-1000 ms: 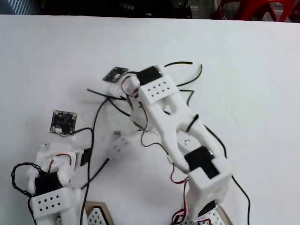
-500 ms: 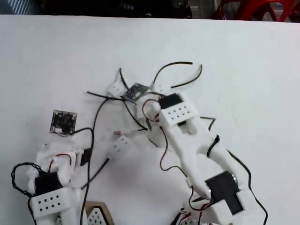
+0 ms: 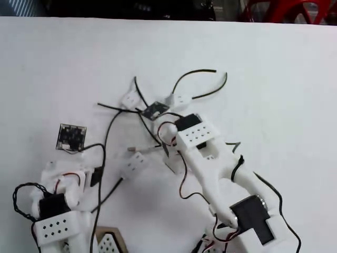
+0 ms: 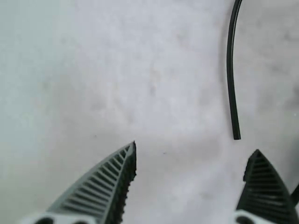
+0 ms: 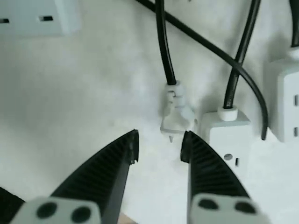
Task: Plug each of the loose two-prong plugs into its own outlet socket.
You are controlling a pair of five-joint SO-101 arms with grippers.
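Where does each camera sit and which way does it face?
High view: fixed above the table, looking down on the left arm and right arm.
Left wrist view: on the wrist, past the open left gripper to a black cable.
Right wrist view: past the open right gripper to a plug and outlet socket.
Shared: high and right wrist views both show sockets.

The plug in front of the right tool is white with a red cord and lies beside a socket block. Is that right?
Not quite: the cord is black, not red, as the right wrist view shows. The rest holds: the plug is white, in front of the right tool and beside a socket block.
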